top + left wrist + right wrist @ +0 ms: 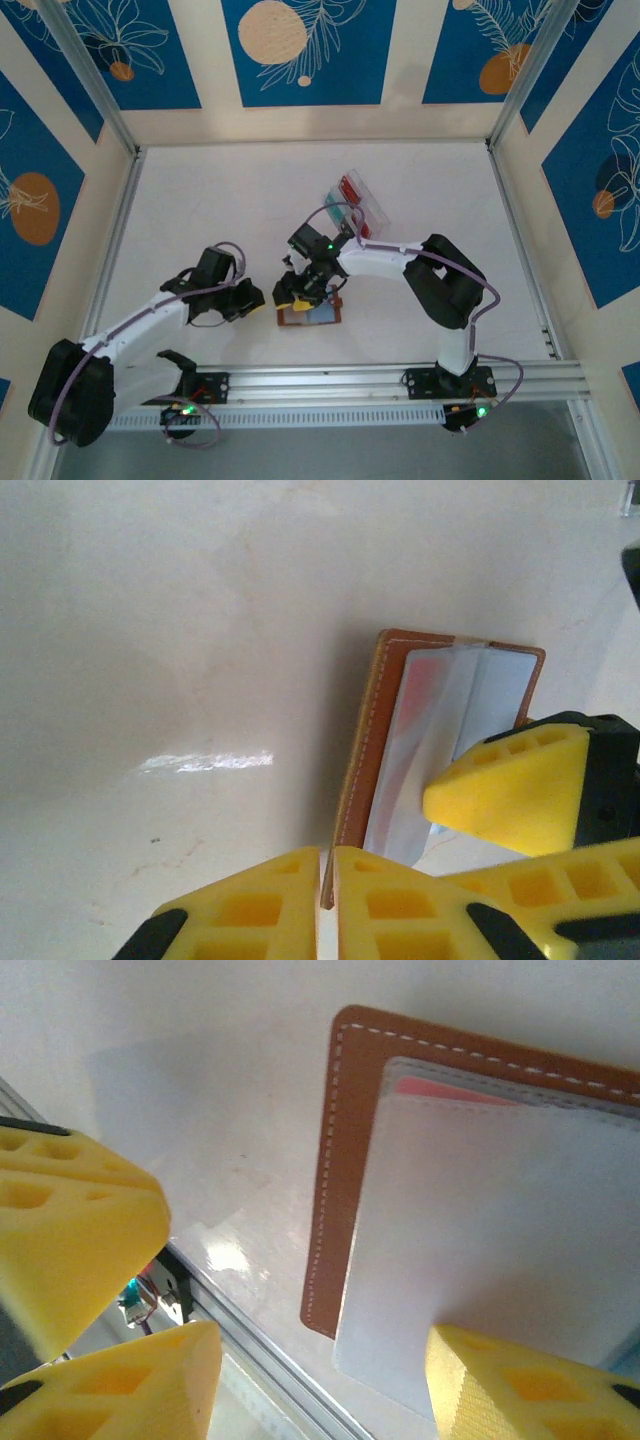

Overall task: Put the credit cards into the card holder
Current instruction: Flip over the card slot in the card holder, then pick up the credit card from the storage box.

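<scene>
Left arm extends low from the left across the white worktop (200,200). Left end effector (327,858) is closed to a thin slit, yellow fingers almost touching. Its tips are short of the card holder (368,740), a gap to the left of it, and the stitched leather edge runs straight toward that slit. The leather isn't nipped, it just lies beyond the tips.

Card holder lies open near the middle of the worktop, close to the front rail (330,378), under the right end effector. Brown outside is down, pale grey-blue inside is up. From the left wrist, the leather edge throws a dark shadow on the worktop beside it. A red card (445,1090) is tucked inside, with only a pink strip showing past the pale flap, near the stitched border.

Right end effector (328,1345) is over the holder, its arm angling in from the back right. Jaws are apart and hold nothing. One finger (520,1385) has its tip on the pale flap. The other is off the holder, beside its brown edge, toward the front rail.

Farther back and slightly right is a clear tray (376,218) with more credit cards (351,188) in it, red and teal, apart from the holder.
</scene>
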Controlling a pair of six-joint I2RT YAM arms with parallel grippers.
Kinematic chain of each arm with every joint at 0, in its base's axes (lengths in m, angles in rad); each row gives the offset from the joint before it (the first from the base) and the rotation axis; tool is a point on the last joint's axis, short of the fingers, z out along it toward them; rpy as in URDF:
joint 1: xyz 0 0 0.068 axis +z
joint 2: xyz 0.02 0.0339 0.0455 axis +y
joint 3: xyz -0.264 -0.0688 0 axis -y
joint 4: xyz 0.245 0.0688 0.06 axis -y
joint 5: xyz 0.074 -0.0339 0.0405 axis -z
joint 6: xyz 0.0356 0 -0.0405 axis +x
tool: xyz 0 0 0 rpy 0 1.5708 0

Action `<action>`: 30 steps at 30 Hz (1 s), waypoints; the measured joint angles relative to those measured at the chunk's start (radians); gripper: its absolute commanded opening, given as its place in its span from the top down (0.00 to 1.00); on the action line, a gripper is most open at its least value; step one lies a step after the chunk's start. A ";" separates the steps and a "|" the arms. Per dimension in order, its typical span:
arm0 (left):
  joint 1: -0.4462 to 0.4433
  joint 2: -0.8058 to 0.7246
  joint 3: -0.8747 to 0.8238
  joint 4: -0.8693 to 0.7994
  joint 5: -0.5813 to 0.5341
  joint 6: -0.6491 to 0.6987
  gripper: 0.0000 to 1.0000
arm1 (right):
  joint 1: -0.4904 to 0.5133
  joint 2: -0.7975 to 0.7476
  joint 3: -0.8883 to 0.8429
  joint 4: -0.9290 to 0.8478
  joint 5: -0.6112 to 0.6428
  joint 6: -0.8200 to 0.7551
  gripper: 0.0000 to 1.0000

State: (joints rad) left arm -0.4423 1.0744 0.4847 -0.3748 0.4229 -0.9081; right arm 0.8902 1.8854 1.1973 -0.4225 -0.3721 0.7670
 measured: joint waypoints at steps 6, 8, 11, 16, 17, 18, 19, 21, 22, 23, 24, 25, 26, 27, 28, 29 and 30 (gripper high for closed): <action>0.002 0.036 0.043 -0.010 0.043 0.000 0.88 | -0.002 -0.008 0.006 -0.019 -0.008 -0.015 0.42; 0.002 0.048 0.068 -0.009 0.054 0.000 0.88 | -0.008 -0.026 0.006 -0.040 -0.002 -0.024 0.42; 0.002 0.071 0.108 -0.008 0.068 0.003 0.88 | -0.029 -0.074 0.007 -0.085 0.015 -0.046 0.42; -0.019 0.128 0.177 -0.008 0.074 0.020 0.88 | -0.098 -0.164 0.007 -0.137 0.035 -0.074 0.42; -0.024 0.139 0.190 -0.009 0.074 0.021 0.88 | -0.113 -0.182 0.006 -0.145 0.039 -0.079 0.43; -0.033 0.155 0.208 -0.009 0.074 0.024 0.88 | -0.131 -0.204 0.005 -0.156 0.047 -0.084 0.44; -0.044 0.172 0.226 -0.009 0.074 0.026 0.88 | -0.148 -0.225 0.002 -0.167 0.056 -0.088 0.45; -0.072 0.213 0.267 -0.009 0.074 0.031 0.88 | -0.185 -0.264 -0.001 -0.193 0.084 -0.098 0.46; -0.087 0.237 0.290 -0.009 0.074 0.036 0.88 | -0.208 -0.284 -0.001 -0.210 0.105 -0.105 0.46; -0.103 0.261 0.311 -0.009 0.072 0.043 0.88 | -0.230 -0.299 -0.001 -0.225 0.124 -0.111 0.46; -0.119 0.288 0.331 -0.008 0.071 0.047 0.89 | -0.259 -0.314 0.000 -0.246 0.153 -0.118 0.46; -0.134 0.312 0.346 -0.004 0.071 0.052 0.89 | -0.287 -0.324 0.004 -0.270 0.189 -0.127 0.46; -0.145 0.333 0.354 0.000 0.070 0.054 0.89 | -0.307 -0.328 0.013 -0.296 0.229 -0.137 0.45; -0.156 0.355 0.359 0.003 0.069 0.055 0.89 | -0.333 -0.327 0.031 -0.329 0.283 -0.148 0.44; -0.166 0.375 0.360 0.005 0.066 0.059 0.89 | -0.354 -0.323 0.056 -0.360 0.338 -0.160 0.44; -0.172 0.393 0.360 0.001 0.062 0.066 0.89 | -0.370 -0.319 0.077 -0.382 0.381 -0.170 0.43; -0.177 0.408 0.360 -0.002 0.055 0.073 0.89 | -0.386 -0.314 0.107 -0.405 0.431 -0.185 0.44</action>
State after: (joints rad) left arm -0.6197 1.4822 0.8444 -0.3763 0.4782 -0.8349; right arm 0.5041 1.5715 1.3041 -0.8276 0.0593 0.5823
